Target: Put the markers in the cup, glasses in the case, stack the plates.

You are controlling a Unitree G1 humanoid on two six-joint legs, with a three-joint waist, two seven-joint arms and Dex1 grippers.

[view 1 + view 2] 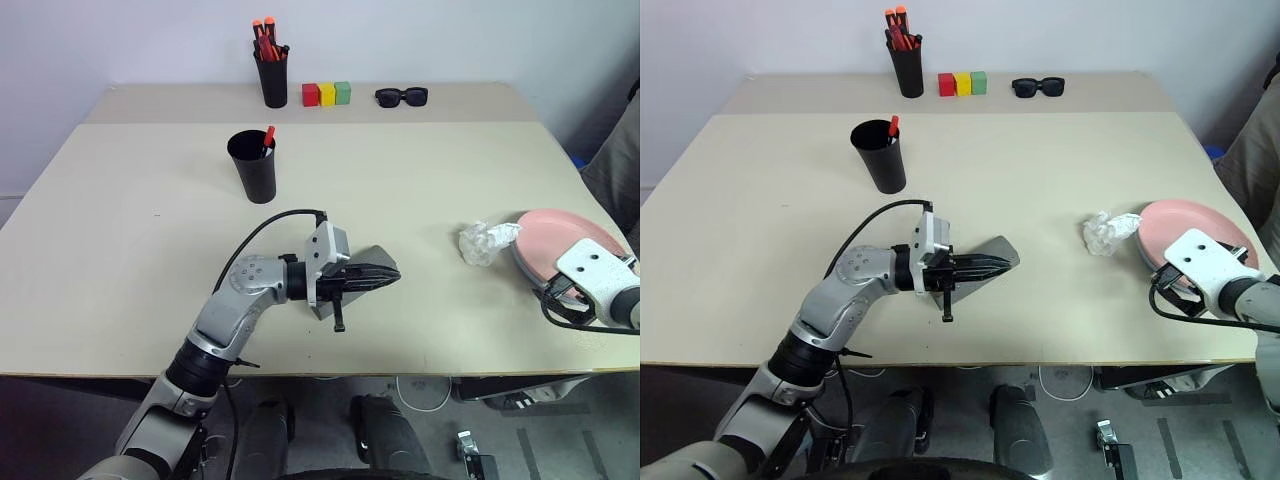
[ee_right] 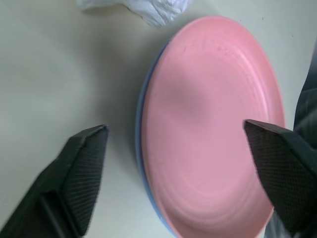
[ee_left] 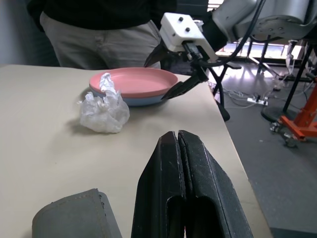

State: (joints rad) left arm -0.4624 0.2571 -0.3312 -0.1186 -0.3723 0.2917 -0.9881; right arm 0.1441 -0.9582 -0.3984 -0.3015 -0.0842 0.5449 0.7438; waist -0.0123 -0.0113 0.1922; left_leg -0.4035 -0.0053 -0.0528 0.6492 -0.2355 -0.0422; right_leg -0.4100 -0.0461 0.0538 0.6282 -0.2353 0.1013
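Plates (image 2: pixel 213 134) are stacked below your wide-open right gripper (image 2: pixel 183 163). Next, with your closed left gripper (image 1: pixel 985 266) beside the case (image 1: pixel 990 252), verify the glasses.

Crumpled plastic wrap (image 1: pixel 487 241), sunglasses (image 1: pixel 402 96), colored blocks (image 1: pixel 327 94).
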